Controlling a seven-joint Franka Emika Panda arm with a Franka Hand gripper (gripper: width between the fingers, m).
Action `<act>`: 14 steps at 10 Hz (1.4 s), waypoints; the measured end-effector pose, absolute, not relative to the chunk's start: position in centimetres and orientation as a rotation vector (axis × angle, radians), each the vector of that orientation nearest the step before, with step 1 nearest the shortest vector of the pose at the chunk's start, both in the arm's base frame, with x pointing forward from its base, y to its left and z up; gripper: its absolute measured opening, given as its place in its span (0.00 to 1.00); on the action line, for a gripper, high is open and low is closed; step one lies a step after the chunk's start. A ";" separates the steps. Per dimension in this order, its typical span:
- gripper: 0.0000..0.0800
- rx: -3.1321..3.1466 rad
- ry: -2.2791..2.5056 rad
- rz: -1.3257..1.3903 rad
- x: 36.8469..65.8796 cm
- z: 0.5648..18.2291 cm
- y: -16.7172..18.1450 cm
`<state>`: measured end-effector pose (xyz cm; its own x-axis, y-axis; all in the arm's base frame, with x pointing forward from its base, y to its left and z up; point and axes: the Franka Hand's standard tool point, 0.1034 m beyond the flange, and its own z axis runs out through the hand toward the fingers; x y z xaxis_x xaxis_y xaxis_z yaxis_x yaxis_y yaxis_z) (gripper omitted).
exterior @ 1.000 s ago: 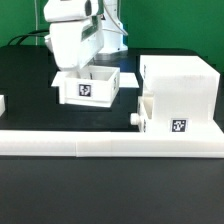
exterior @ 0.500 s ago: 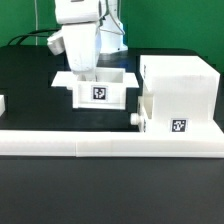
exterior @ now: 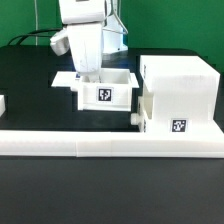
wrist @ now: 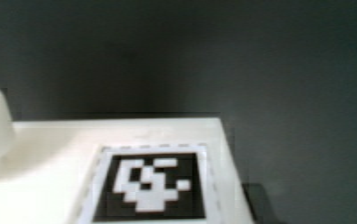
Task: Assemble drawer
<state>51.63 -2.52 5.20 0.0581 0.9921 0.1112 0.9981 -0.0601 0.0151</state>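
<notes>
The drawer's large white casing [exterior: 182,80] stands at the exterior view's right. A small box with a tag [exterior: 166,121] and a round knob [exterior: 135,117] sits low at its front. My gripper [exterior: 92,74] reaches down into a second open-top white box [exterior: 106,93] left of the casing and is shut on its wall, with the fingertips hidden inside. The box's tag faces the camera. The wrist view shows a different tag [wrist: 152,184] on a white face, with black table beyond.
A long low white L-shaped rail [exterior: 105,142] runs along the front. A flat white piece [exterior: 60,79] lies just left of the held box. A small white part [exterior: 2,103] shows at the left edge. Cables hang behind the arm.
My gripper has moved toward the exterior view's right with the small box, bringing it closer to the casing.
</notes>
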 end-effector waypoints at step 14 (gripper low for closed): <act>0.05 -2.278 -2.077 -0.176 53.9 5.3 0.0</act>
